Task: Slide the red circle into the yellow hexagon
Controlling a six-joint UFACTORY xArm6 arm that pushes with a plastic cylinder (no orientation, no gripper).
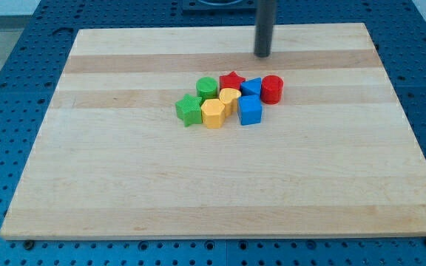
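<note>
the red circle (272, 89), a short cylinder, sits at the view's right end of a tight cluster of blocks near the middle of the counter (124, 185). the yellow hexagon (213, 114) lies toward the view's lower left of that cluster, at its lower edge.

between the red circle and the yellow hexagon stand several obstructions. a small blue block (251, 86) touches or nearly touches the red circle on the view's left. a larger blue block (249, 109), roughly cubic, sits just below it. a second yellow block (229, 98), shape not clear, sits against the hexagon's upper right. a red star (231, 80) sits at the cluster's top edge. a green cylinder (207, 87) lies to the view's left of the star, and a green star (189, 109) touches the hexagon on the view's left.

my tip (262, 55) stands above the cluster in the view, clear of every block, nearest the red circle and the small blue block. the arm carries no claw, so no open or closed state can be told; only a straight dark rod shows.

the blocks appear smooth, matte and solid-coloured. the counter is a pale wooden board with lengthwise grain bands. it rests on a blue perforated surface (21, 66).
</note>
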